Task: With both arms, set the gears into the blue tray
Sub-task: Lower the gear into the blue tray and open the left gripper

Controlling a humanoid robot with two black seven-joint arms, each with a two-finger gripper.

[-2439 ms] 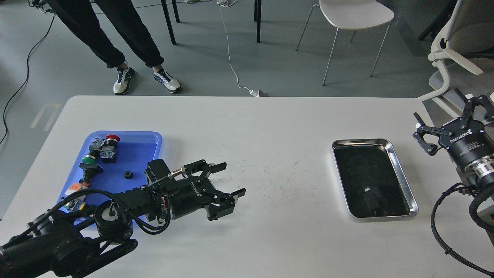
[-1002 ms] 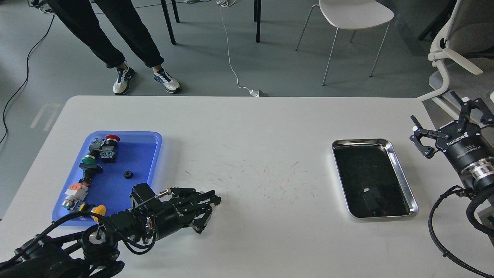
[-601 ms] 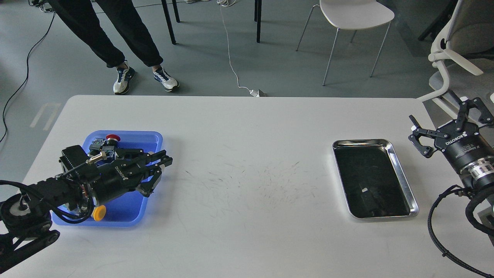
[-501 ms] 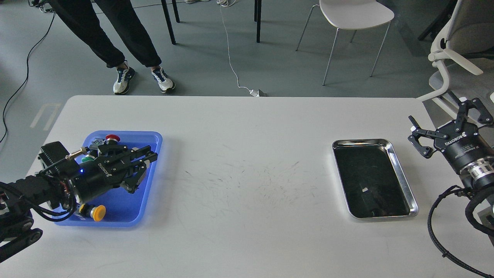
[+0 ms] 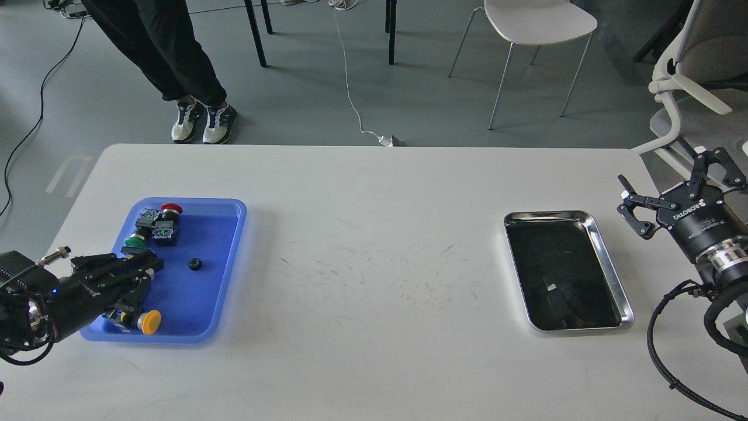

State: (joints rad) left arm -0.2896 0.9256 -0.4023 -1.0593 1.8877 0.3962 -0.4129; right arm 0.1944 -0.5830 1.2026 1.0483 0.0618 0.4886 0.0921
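Two trays on a white table [image 5: 374, 187]. Left arm [image 5: 35, 301] enters low at the left edge; right arm [image 5: 710, 245] at the right edge, past the table's right end. Silver tray [image 5: 608, 257], dark inside, sits right of centre, nothing clear in it. Blue tray [image 5: 228, 234] sits at the left side of the table. Left gripper [image 5: 149, 270] lies over the tray's left part, fingers drawn together, nothing visibly pinched between them. Right gripper [image 5: 681, 181] is raised beside the silver tray's far right corner, fingers spread wide apart, nothing in it. Switches inside the blue tray: red-capped one [image 5: 170, 208] and green-capped one [image 5: 134, 240] near the far left corner, yellow-capped one [image 5: 149, 321] near the front rim, just under the left gripper. One gear [image 5: 194, 264], small and black, lies flat on the blue tray floor around its middle, right of the left gripper's tips, apart from them and from the switches. Scuff marks [image 5: 397, 275] cover the table centre between the trays.
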